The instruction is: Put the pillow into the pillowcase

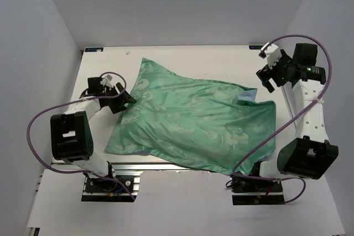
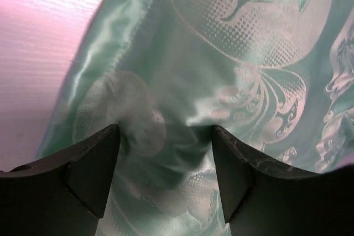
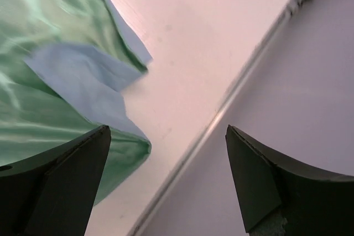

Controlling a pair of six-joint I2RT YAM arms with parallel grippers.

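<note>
The left gripper [image 1: 120, 101] [image 2: 165, 131] is seen with its two dark, wedge-shaped fingers [image 2: 91, 164] spread wide, set at the left edge of the pillowcase [image 1: 193, 120] [image 2: 232, 53] [image 3: 50, 37]; a rumpled fold of cloth is framed between them but is not pinched, and whether it is touched cannot be told. The right gripper [image 1: 269, 75] [image 3: 167, 131] is held fully spread with nothing between its fingers, raised near the table's right edge, just beyond the case's right-hand end. The pillowcase is laid slantwise across the middle of the table [image 1: 182, 59], its shiny sea-green face turned up, woven with pale leaf and scroll figures whose fills are finely dotted. The cloth is seen swollen and softly creased rather than flat; at its right end a matte light-blue flap [image 1: 247, 97] [image 3: 83, 75] is turned out. The pillow itself is hidden from all three views. The table top is smooth, white and matte, edged at the near side by a silvery metal rail [image 1: 166, 165] to which the arms' bases are bolted. Plain pale walls [image 1: 182, 4] are set around the left, far and right sides. A purple cable [image 1: 33, 131] is looped from each arm
</note>
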